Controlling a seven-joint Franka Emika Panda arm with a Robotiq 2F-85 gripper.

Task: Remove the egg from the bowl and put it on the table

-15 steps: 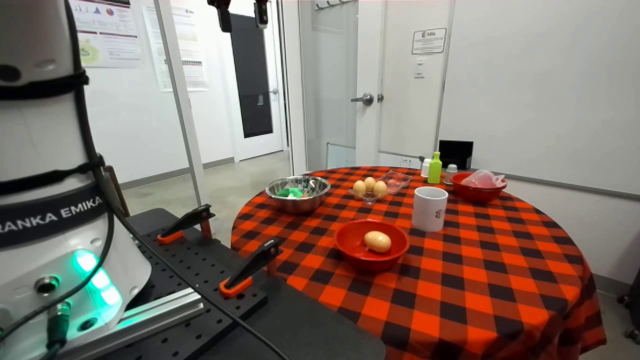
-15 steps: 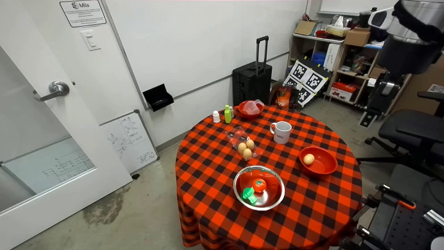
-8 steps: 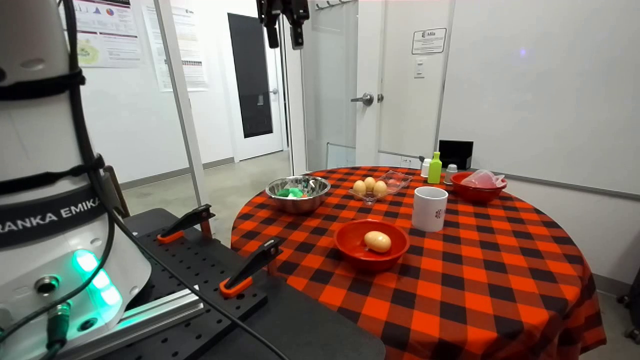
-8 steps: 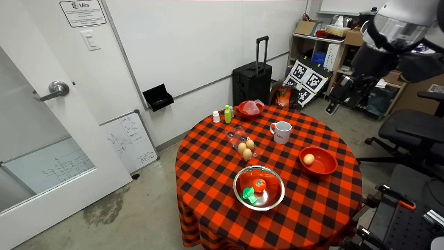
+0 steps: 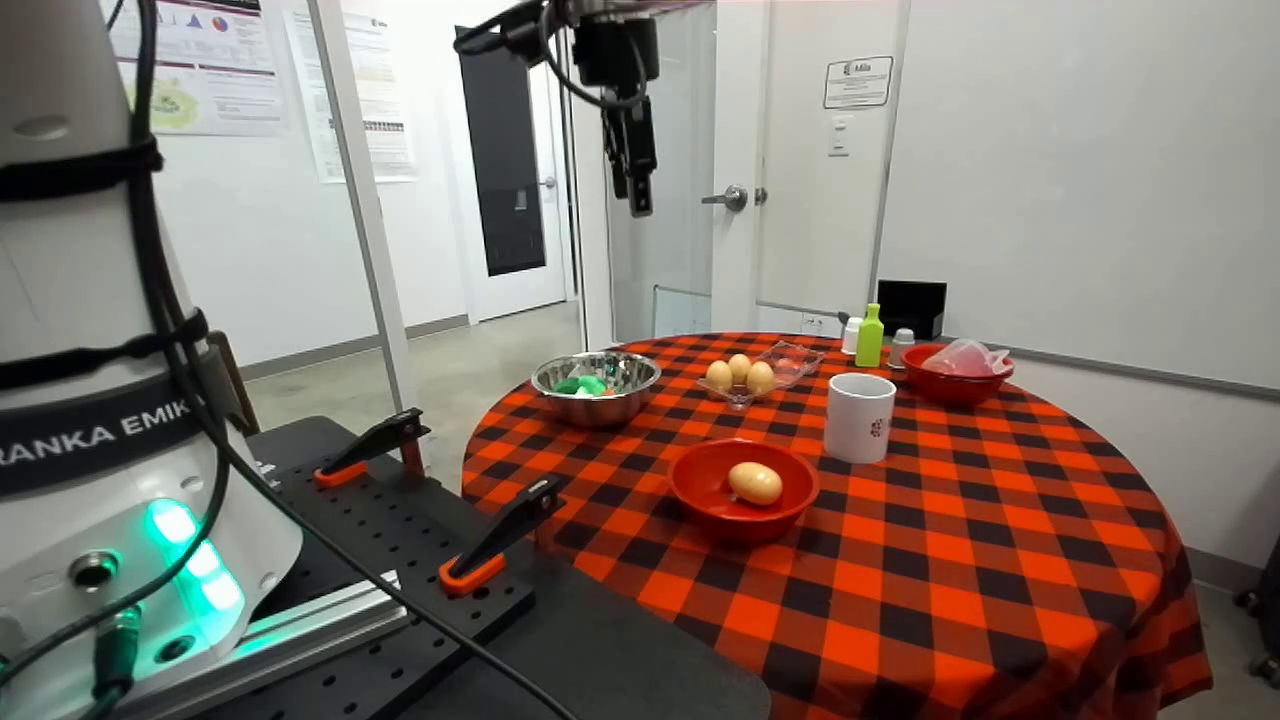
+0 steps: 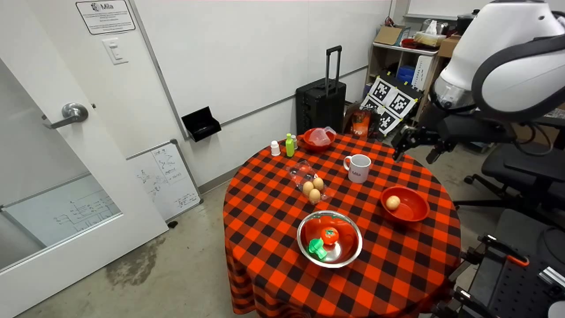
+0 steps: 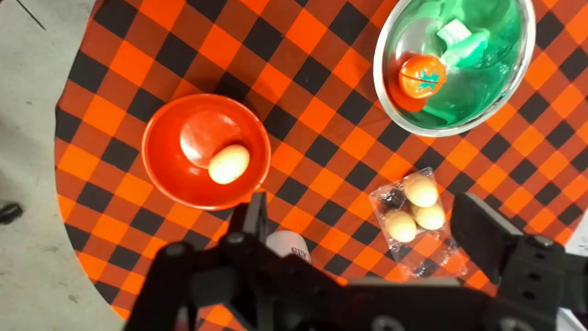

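Note:
A pale tan egg (image 5: 755, 484) (image 6: 393, 202) (image 7: 229, 164) lies inside a red bowl (image 5: 735, 525) (image 6: 416, 209) (image 7: 170, 156), against the bowl's inner side. The bowl stands on a round table (image 5: 985, 545) (image 6: 273, 234) (image 7: 342, 151) covered with a red and black checked cloth. My gripper (image 5: 630, 200) (image 6: 415, 157) (image 7: 360, 200) is open and empty, pointing down high above the table. In the wrist view its fingers are wide apart, and the egg and bowl lie up and left of the left finger.
A metal bowl (image 5: 600, 408) (image 6: 301, 229) (image 7: 380, 87) holds a toy tomato and green piece. A clear carton (image 6: 296, 171) (image 7: 427, 257) holds three eggs (image 5: 740, 375). A white mug (image 5: 858, 420) (image 6: 358, 168) (image 7: 287, 243) stands near the red bowl. Bottles (image 5: 869, 338) and another red bowl (image 5: 955, 388) are behind.
The gripper has come down and moved over toward the table, and the arm has turned. The egg, the bowl and the other objects have not moved.

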